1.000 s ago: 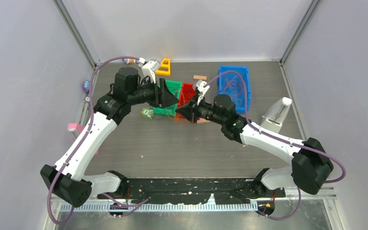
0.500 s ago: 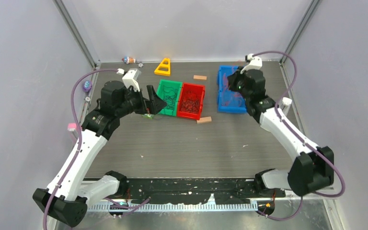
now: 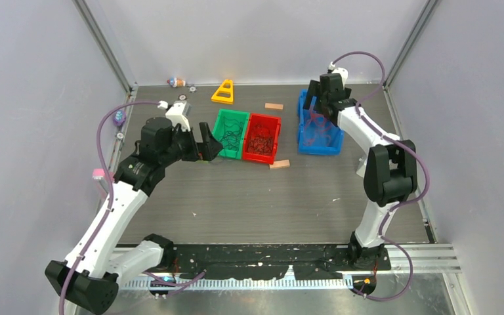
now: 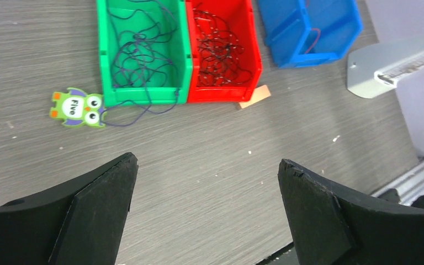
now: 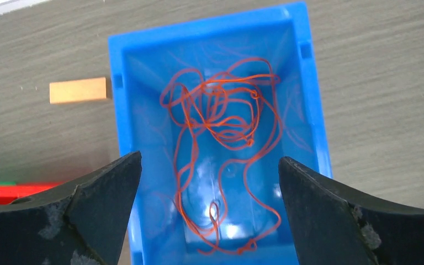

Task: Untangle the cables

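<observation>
the right gripper (image 5: 210, 160) stands wide open with nothing between its fingers, hanging over the blue bin (image 5: 309, 83) and looking into it at a slant. inside that bin lies a loose clump of orange-red cables (image 5: 221, 127), looped over one another on the bin floor. the blue bin sits near the far right corner of the table (image 3: 236, 197). a small wooden block (image 5: 77, 90) lies on the table just beside the bin.

the left gripper (image 4: 205, 165) is also spread fully, holding nothing, above bare table towards the left edge. ahead of it the green bin (image 4: 105, 66) and the red bin (image 4: 256, 61) stand side by side, walls touching, around the middle of the table's far half. dark cables (image 4: 143, 55) lie tangled in the green bin, and one strand hangs over its wall onto the table, reaching an owl tag (image 4: 77, 107) marked "five". the red bin holds a denser dark tangle (image 4: 221, 49). a second wooden block (image 4: 255, 96) rests against the red bin's corner. a yellow triangle (image 3: 224, 92) lies near the far edge.
</observation>
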Action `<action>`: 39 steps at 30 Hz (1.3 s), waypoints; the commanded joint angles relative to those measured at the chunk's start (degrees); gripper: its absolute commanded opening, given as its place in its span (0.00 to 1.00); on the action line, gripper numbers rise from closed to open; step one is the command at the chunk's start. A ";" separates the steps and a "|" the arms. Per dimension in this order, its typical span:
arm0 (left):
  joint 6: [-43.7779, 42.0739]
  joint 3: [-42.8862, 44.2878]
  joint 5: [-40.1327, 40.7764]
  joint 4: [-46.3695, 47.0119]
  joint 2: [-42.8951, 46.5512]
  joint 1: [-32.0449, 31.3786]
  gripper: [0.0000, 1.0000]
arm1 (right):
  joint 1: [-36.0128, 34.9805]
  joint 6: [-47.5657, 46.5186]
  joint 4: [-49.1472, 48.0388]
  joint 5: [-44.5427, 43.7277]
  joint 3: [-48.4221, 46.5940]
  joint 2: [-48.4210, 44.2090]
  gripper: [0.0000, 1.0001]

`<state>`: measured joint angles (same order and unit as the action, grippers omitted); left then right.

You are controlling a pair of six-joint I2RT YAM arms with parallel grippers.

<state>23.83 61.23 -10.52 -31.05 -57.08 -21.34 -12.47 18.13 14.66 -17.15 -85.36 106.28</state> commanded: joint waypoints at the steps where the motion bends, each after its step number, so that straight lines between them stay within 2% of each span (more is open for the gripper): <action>1: -1.43 -2.11 6.05 0.72 3.21 0.25 0.99 | 0.07 -1.17 -0.13 -0.98 3.24 -10.73 0.98; 4: -1.62 -5.61 5.84 4.66 5.41 0.25 0.99 | 0.16 -1.76 -1.86 2.92 8.15 -17.18 0.97; 9: -1.97 -13.56 6.48 13.08 10.39 0.25 0.99 | 0.41 -2.06 -12.95 13.07 23.71 -29.54 0.97; 11: -3.15 -16.67 7.61 15.44 12.16 0.23 0.99 | 0.43 -3.11 -17.16 12.77 29.10 -33.72 0.97; 14: -5.65 -21.56 13.54 18.54 15.62 0.16 0.99 | 0.43 -5.83 -21.64 10.02 35.99 -39.16 0.97; 18: -7.79 -29.01 20.03 24.81 20.89 0.16 0.99 | 0.43 -10.91 -32.62 11.87 52.77 -50.62 0.95; 22: -7.36 -36.69 25.02 32.48 23.95 0.16 0.99 | 0.42 -12.97 -35.86 7.19 62.32 -57.41 0.95; 24: -8.46 -40.15 27.56 36.48 24.07 0.16 0.99 | 0.43 -14.51 -36.50 3.67 65.14 -58.08 0.95; 28: -14.25 -44.54 35.60 42.93 21.59 0.20 0.99 | 0.43 -17.32 -44.68 -0.73 69.39 -54.88 0.95; 33: -18.71 -45.71 39.10 50.16 15.87 1.15 0.97 | 0.90 -18.17 -64.76 -7.45 74.23 -43.29 0.95; 37: -21.26 -45.29 42.09 57.46 11.05 1.71 0.94 | 2.28 -17.80 -60.30 -6.04 69.51 -38.37 0.95; 39: -24.08 -46.89 43.09 64.72 8.30 1.93 0.93 | 2.70 -18.95 -60.02 -4.53 69.11 -37.84 0.95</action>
<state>5.56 14.87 27.35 16.47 -45.15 -20.08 -10.74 1.15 -38.87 -20.97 -12.91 67.94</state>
